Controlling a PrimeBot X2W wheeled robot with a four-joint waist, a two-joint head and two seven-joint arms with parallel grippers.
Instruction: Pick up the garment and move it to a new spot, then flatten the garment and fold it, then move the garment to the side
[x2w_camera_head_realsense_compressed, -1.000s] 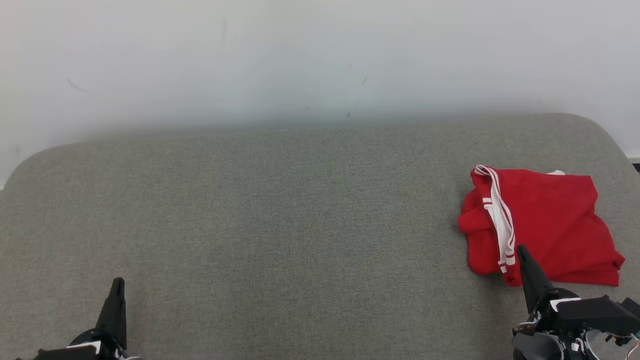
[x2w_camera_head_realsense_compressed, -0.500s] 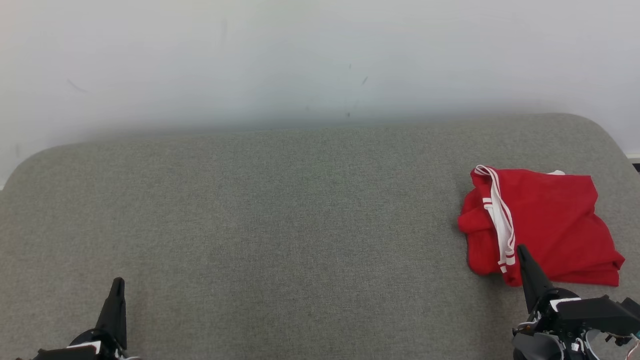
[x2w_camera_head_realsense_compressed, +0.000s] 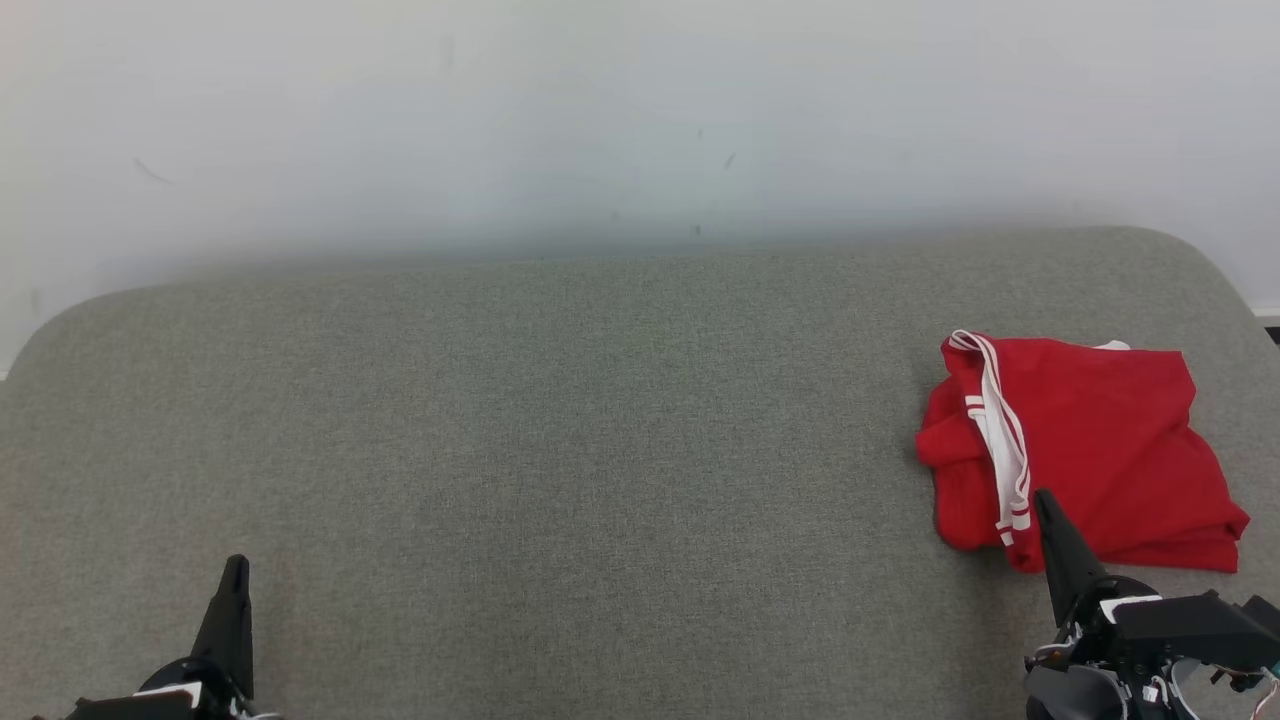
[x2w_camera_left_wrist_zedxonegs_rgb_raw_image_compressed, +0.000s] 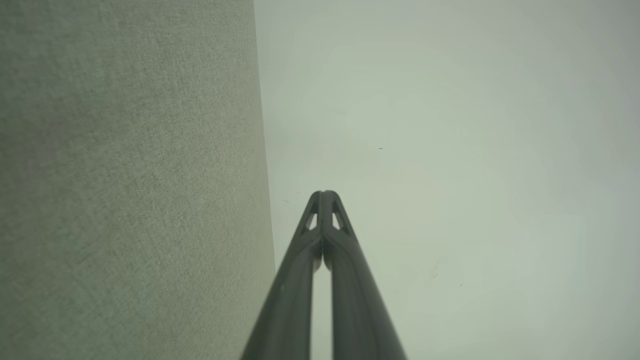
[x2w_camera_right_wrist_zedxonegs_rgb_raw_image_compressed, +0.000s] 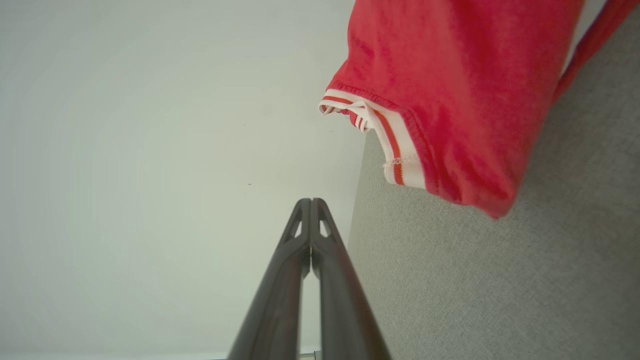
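Left gripper (x2w_camera_head_realsense_compressed: 237, 562) and right gripper (x2w_camera_head_realsense_compressed: 1040, 495): jaws pressed together, slim profile, both at near edge of grey fabric-covered worktop with rounded corners (x2w_camera_head_realsense_compressed: 600, 420). Bare fabric ahead of left jaws and across whole stretch between both sets of jaws gives open passage. Obstacle: crumpled red cloth garment with white striped trim (x2w_camera_head_realsense_compressed: 1100, 450), just ahead of right jaws and spreading to their right, apart from tips in right wrist view. Flat pale wall (x2w_camera_head_realsense_compressed: 600, 120) closes far side, well ahead of both jaws.
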